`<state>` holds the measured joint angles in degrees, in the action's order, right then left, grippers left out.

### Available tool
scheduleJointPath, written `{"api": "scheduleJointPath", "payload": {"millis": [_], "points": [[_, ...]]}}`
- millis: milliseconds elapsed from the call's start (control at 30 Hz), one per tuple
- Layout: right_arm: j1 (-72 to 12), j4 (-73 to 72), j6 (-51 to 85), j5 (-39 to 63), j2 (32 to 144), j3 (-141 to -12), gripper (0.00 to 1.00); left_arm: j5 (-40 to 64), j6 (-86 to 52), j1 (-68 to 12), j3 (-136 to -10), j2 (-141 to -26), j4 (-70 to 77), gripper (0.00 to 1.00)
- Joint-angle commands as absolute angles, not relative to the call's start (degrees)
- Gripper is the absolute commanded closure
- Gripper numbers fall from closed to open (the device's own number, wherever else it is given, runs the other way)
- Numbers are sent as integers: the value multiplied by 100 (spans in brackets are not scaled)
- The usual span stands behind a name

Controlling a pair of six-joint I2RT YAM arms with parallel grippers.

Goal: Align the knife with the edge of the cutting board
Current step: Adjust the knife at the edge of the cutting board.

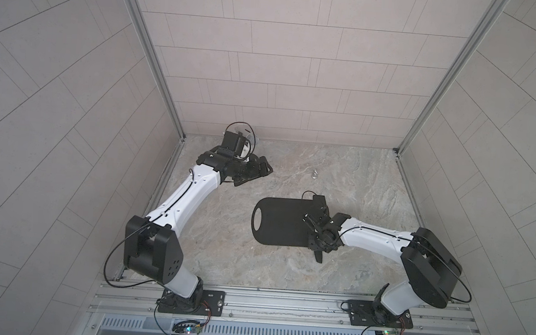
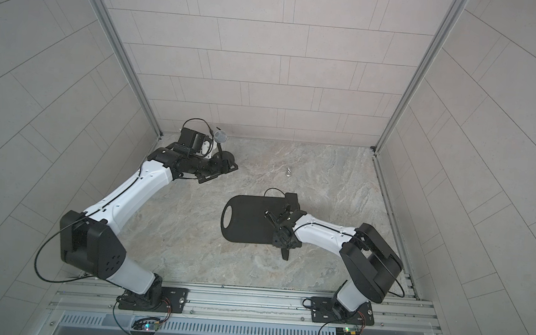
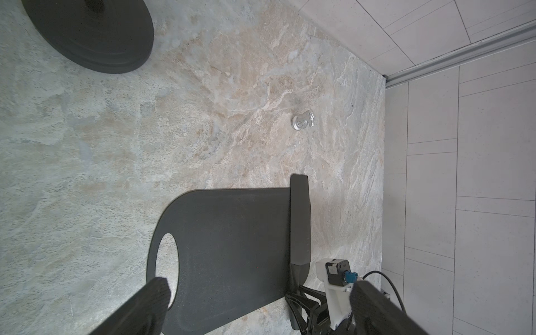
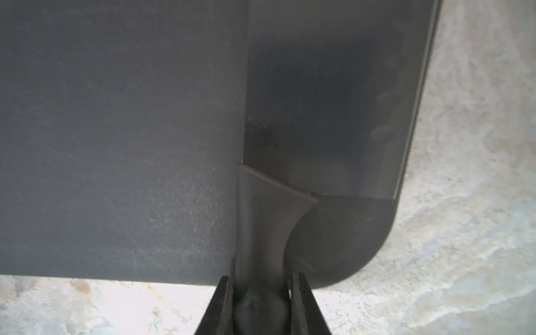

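The black cutting board (image 1: 278, 221) (image 2: 246, 220) lies flat mid-table, its oval hole toward my left arm. The black knife (image 3: 300, 220) (image 4: 330, 101) lies flat along the board's short end, opposite the hole. Its blade runs close beside that edge, and its tip overhangs the far long side. The handle end (image 1: 318, 258) (image 2: 285, 255) sticks out past the near long side. My right gripper (image 4: 261, 293) (image 1: 315, 244) is shut on the handle, a finger on each side. My left gripper (image 3: 261, 291) (image 1: 254, 175) hangs open and empty at the back left, away from the board (image 3: 226, 246).
A microphone (image 2: 220, 135) stands on a round black base (image 3: 87, 32) at the back left, beside my left gripper. A small silver metal piece (image 1: 314, 175) (image 3: 303, 123) lies behind the board. Tiled walls close three sides, and an aluminium rail (image 1: 282, 302) runs along the front.
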<state>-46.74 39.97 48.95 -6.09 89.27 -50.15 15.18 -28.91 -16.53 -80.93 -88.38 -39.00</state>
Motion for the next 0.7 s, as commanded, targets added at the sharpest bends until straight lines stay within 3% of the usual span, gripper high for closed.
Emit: {"api": "scheduleJointPath", "payload": {"millis": [0, 667], "points": [[-4773, 4190, 5045, -762, 8707, -5087, 92, 1519, -2794, -1680, -8007, -8844, -3895, 0], [-5079, 4243, 5377, -817, 8411, -4827, 93, 1426, -2759, -1730, -8018, -8847, -3935, 0]]}}
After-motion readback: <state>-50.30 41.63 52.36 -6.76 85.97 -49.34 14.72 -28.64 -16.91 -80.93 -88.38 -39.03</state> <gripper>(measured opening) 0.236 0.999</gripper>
